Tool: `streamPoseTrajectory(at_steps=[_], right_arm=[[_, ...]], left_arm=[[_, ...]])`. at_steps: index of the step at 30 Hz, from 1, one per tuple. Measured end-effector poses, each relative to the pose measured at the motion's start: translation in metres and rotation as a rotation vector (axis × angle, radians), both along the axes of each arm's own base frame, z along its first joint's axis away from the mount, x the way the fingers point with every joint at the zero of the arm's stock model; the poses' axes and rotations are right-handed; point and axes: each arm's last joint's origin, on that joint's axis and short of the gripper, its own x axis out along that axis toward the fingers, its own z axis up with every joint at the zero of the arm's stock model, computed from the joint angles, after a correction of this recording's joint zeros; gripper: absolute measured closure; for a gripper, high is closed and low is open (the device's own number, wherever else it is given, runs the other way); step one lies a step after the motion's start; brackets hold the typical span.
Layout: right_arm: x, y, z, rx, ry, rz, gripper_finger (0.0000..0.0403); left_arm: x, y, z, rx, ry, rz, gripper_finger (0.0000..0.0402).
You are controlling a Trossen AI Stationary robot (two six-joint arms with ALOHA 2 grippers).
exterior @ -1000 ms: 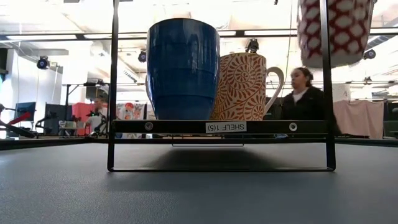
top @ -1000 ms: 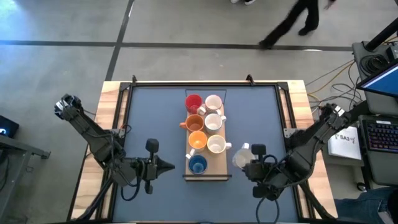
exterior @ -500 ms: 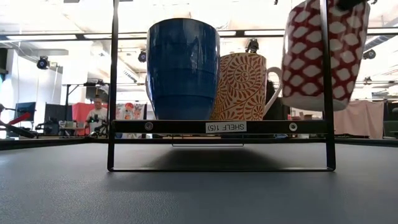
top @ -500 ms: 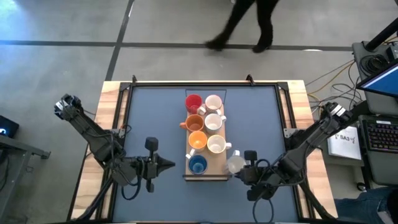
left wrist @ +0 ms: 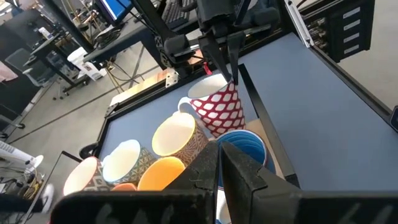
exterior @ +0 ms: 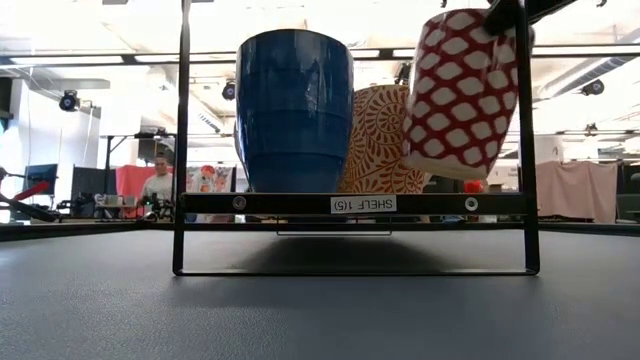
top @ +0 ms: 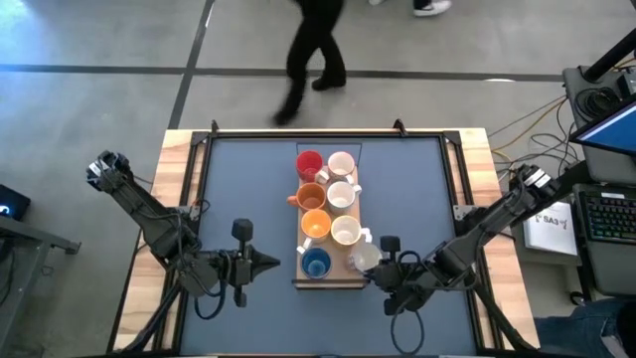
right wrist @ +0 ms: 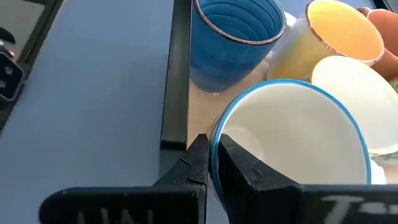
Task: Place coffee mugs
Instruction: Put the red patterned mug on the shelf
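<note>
1. The right gripper [right wrist: 209, 163] pinches the rim of the checked mug [exterior: 460, 92]; one of its fingers [right wrist: 194, 163] sits outside the wall and one inside.
2. That mug is red and white outside, white inside with a blue lip. It hangs tilted, clear of the shelf [exterior: 355, 204], over the shelf's near right corner. In the low view its base hangs just above the shelf's front rail.
3. The left gripper [top: 260, 265] hovers over the bench [top: 248, 189] just left of the shelf's near end, pointing at it. Its fingers are closed together, holding nothing.
4. The blue mug [top: 316, 263] stands upright at the near left of the shelf, right beside the carried mug.
5. Behind it stand an orange mug [top: 315, 224] on the left and a white mug [top: 345, 233] on the right. From the low view the latter shows an orange swirl pattern.
6. Farther back come a second orange mug [top: 310, 196] with a white one [top: 341, 193] beside it.
7. At the far end stand the red mug [top: 309, 163] and another white mug [top: 341, 163].
8. Beyond the bench a person [top: 313, 50] in dark clothing walks across the floor.
</note>
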Motion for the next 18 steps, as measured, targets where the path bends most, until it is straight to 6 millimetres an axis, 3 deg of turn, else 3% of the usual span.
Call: streamPoseTrajectory(at_steps=[18], right_arm=[[0.0052, 0.0, -0.0012, 0.031, -0.009, 0.001, 0.039]], left_arm=[[0.0016, 0.0022, -0.0005, 0.002, 0.002, 0.011, 0.0402]])
